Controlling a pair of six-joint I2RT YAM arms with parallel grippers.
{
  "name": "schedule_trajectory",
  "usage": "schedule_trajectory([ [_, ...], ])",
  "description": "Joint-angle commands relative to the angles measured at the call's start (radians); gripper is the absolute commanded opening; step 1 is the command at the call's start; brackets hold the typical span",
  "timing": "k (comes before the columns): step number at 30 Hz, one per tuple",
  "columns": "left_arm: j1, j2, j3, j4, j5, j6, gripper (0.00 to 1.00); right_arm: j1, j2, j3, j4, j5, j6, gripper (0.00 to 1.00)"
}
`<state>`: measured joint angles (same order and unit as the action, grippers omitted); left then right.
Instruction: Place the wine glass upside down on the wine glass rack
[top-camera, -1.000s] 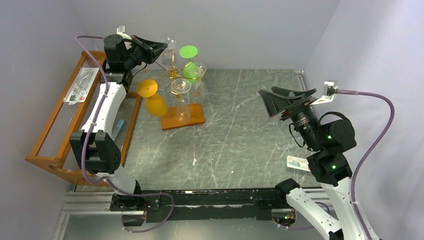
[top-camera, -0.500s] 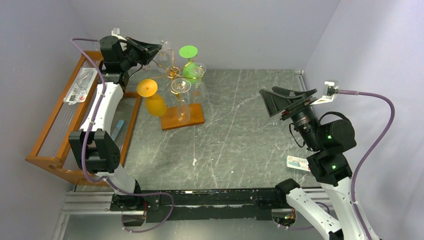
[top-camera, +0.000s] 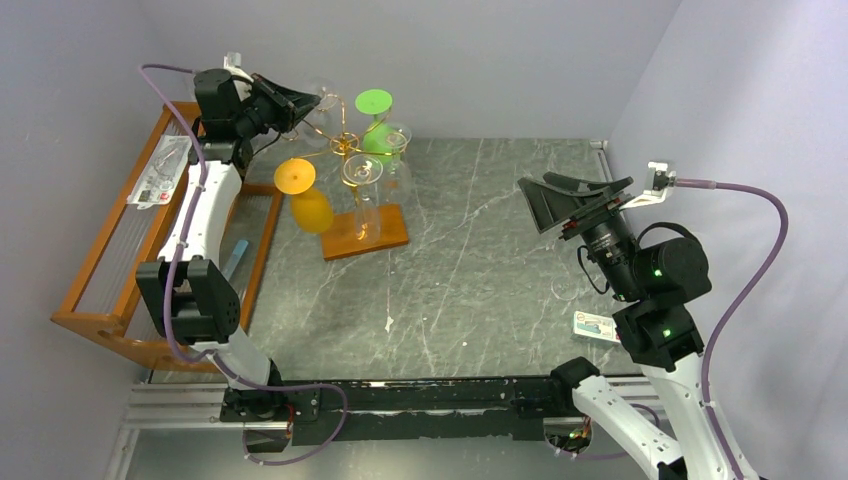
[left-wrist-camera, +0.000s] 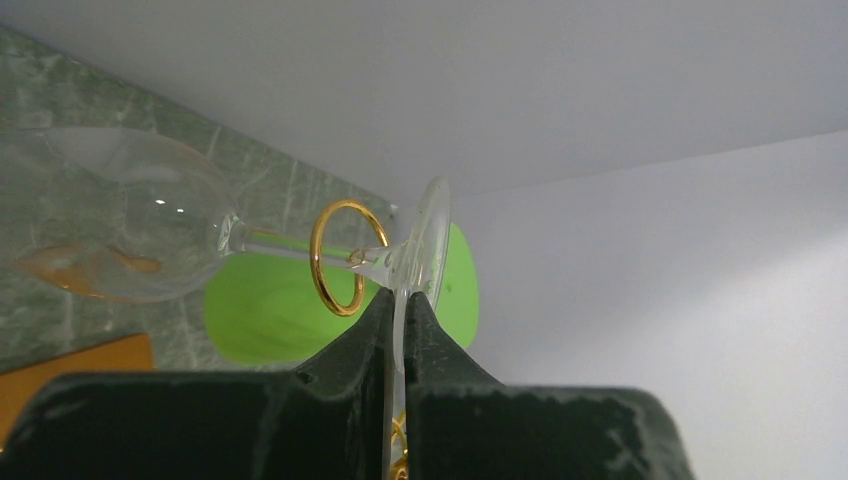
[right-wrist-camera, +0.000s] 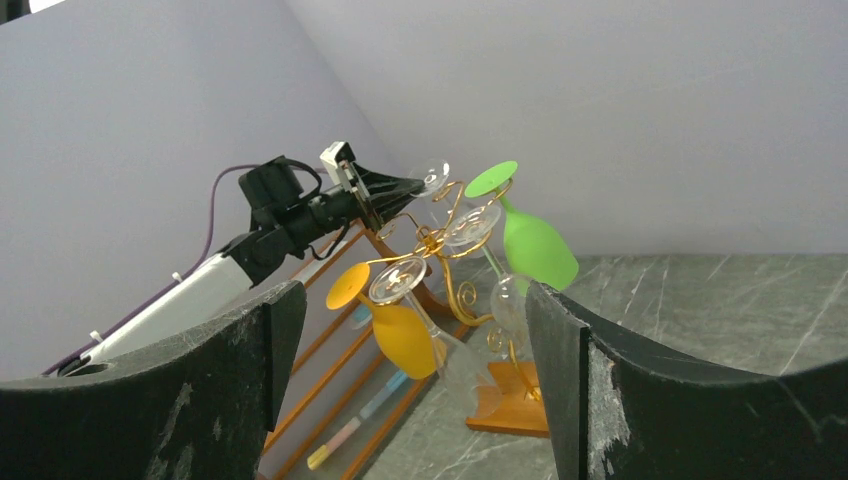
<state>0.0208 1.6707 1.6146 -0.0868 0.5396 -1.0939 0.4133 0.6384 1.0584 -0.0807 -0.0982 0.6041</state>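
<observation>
While your left gripper (left-wrist-camera: 403, 302) is pinching the clear wine glass (left-wrist-camera: 140, 230), stem inside the gold wire rack (top-camera: 392, 232) ring, only release is remaining; right gripper (right-wrist-camera: 405, 310) gaping wide.

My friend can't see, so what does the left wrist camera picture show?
The left gripper pinches the foot of a clear wine glass lying sideways. Its stem crosses a gold loop of the wine glass rack, with a green glass behind.
</observation>
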Motion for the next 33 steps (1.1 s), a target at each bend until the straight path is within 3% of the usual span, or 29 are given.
schedule_trajectory([
  [1,0.024,0.011,0.080,-0.048,-0.028,0.137,0.09,0.004,0.000,-0.011,0.011,-0.002,-0.004,0.84],
  [14,0.024,0.028,0.069,-0.090,-0.040,0.155,0.20,0.004,-0.001,-0.021,0.017,-0.005,0.008,0.84],
  [26,0.032,-0.059,0.079,-0.197,-0.124,0.270,0.54,0.003,0.006,-0.023,-0.009,0.021,0.004,0.84],
  [33,0.050,-0.155,0.067,-0.279,-0.168,0.437,0.62,0.004,0.036,-0.065,-0.078,0.161,-0.052,0.84],
])
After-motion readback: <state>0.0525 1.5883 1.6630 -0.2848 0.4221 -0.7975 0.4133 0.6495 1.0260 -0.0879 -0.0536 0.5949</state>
